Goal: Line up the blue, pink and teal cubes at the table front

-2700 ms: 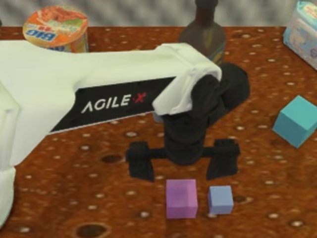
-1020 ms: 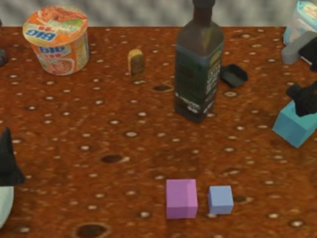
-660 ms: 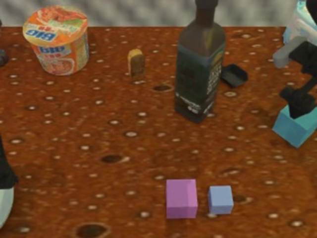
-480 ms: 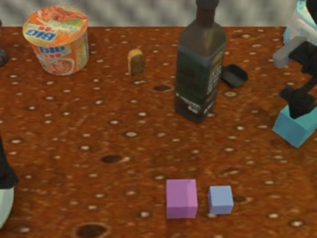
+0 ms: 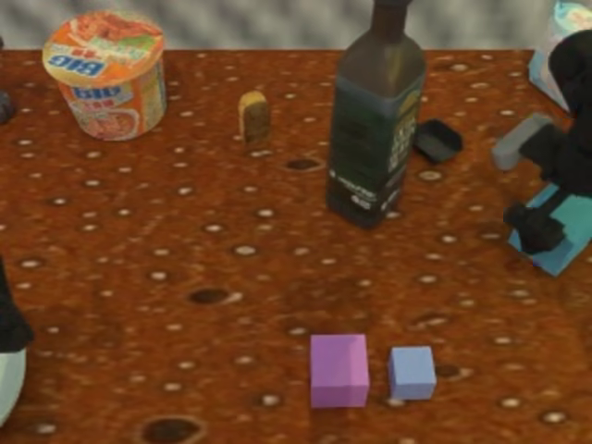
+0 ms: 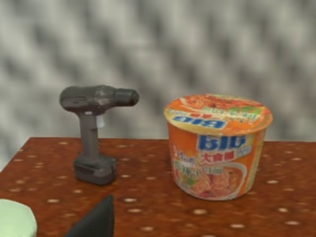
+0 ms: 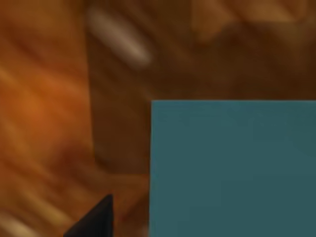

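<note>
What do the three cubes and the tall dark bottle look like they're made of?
Pink cube, blue cube, teal cube: flat, uniform matte faces with no glare or grain, probably plastic or foam; can't tell which. Tall dark bottle: dark and glossy with soft highlights and a printed label, likely glass or hard plastic.

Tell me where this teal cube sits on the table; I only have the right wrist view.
Observer: In the top view the teal cube is at the right edge of the table, with the right gripper over it.
Operator: Where are the other cubes?
Observer: The pink cube and blue cube sit side by side at the front, with a small gap between them.
Operator: And the left arm?
Observer: The left arm is parked at the left edge.
</note>
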You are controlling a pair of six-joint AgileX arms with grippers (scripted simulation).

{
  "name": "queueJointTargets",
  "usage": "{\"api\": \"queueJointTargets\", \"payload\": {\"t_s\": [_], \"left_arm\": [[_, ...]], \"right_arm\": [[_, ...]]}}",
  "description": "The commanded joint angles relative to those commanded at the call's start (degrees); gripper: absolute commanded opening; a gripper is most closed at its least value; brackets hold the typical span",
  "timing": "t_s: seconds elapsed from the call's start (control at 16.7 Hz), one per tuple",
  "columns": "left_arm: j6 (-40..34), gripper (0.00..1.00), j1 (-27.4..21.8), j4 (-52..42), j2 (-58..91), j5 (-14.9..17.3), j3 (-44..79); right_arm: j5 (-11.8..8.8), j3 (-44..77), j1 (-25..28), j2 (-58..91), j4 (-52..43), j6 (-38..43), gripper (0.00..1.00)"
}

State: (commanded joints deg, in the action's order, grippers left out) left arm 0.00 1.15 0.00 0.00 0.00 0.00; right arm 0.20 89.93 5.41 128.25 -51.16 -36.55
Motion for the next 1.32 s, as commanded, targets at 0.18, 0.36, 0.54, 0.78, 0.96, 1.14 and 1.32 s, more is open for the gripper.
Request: {"api": "queueJointTargets", "payload": {"t_s": [0.18, 0.36, 0.54, 0.78, 0.96, 1.14, 1.32], "left_arm": [[0.0, 1.0, 0.0, 0.0, 0.0, 0.0, 0.0], [0.0, 1.0, 0.0, 0.0, 0.0, 0.0, 0.0], [0.0, 1.0, 0.0, 0.0, 0.0, 0.0, 0.0], [0.0, 1.0, 0.0, 0.0, 0.0, 0.0, 0.0], [0.0, 1.0, 0.0, 0.0, 0.0, 0.0, 0.0], [0.0, 1.0, 0.0, 0.0, 0.0, 0.0, 0.0], [0.0, 1.0, 0.0, 0.0, 0.0, 0.0, 0.0]], "right_arm": [[0.02, -1.99, 0.05, 1.54, 3.02, 0.03, 1.0], [0.02, -1.99, 0.05, 1.54, 3.02, 0.03, 1.0], [0.02, -1.99, 0.05, 1.54, 3.02, 0.03, 0.77], [0.02, -1.99, 0.05, 1.54, 3.02, 0.03, 0.47], [0.02, -1.99, 0.05, 1.54, 3.02, 0.03, 0.25], [0.02, -1.99, 0.05, 1.54, 3.02, 0.03, 0.02], [0.02, -1.99, 0.05, 1.54, 3.02, 0.03, 0.0]]}}
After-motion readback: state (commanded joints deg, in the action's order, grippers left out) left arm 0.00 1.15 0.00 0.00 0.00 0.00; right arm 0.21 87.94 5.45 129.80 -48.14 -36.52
